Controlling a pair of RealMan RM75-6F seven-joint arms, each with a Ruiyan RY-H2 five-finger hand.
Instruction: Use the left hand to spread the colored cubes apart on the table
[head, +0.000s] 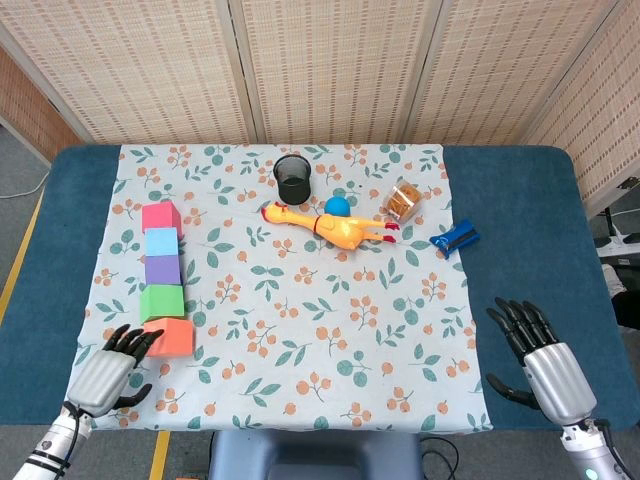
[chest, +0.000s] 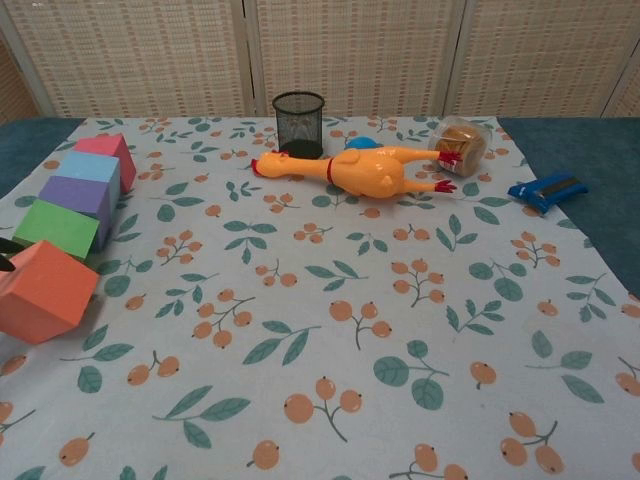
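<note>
Orange cube (head: 171, 338) sat skewed at near end of cube row (head: 160, 260), left side of cloth (head: 300, 290). Left hand (head: 108, 376) spread, fingertips at its edge (contact unclear). Best bet: nudge sideways, low, one cube at a time. Right hand (head: 540, 360) spread, idle.

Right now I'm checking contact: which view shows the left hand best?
The head view: the whole left hand shows, fingertips at the orange cube's near-left edge. The chest view shows only a dark sliver at the frame's left edge beside that cube, perhaps a fingertip.
</note>
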